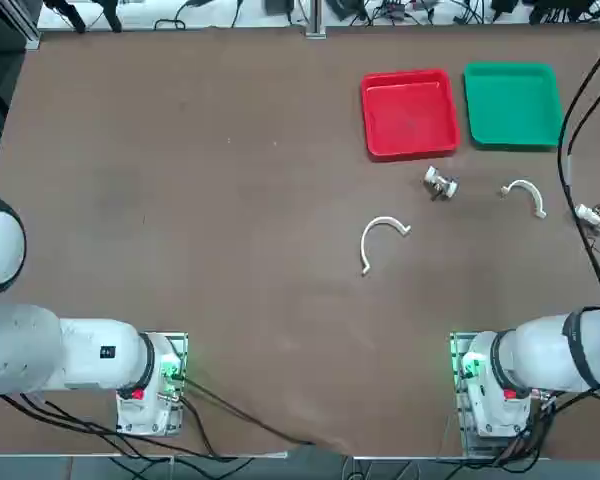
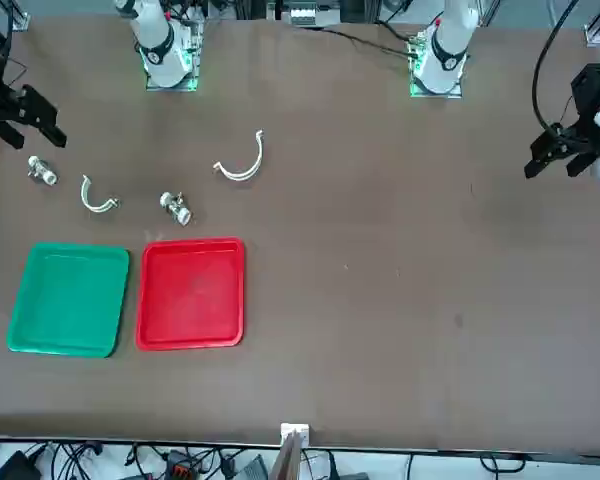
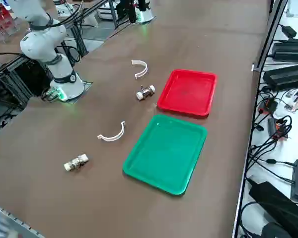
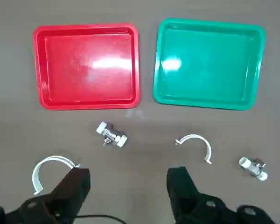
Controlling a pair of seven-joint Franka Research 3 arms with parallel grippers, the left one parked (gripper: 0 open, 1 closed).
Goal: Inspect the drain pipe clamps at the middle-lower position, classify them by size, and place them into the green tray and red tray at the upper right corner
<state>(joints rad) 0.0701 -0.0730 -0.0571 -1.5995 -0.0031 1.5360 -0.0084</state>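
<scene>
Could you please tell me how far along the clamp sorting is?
Nothing looks sorted: both the red tray and green tray are bare. The open tool holds nothing. Left to do: the larger clamp and smaller clamp both lie on the table.

Right gripper (image 4: pixel 128 173), above the bench (image 1: pixel 270 300): cut off by the wrist view's edge and the front view's left edge. Right arm (image 1: pixel 570 350): cut off at top view's right. Black power brick (image 3: pixel 289 78): end cropped, right side view.
</scene>
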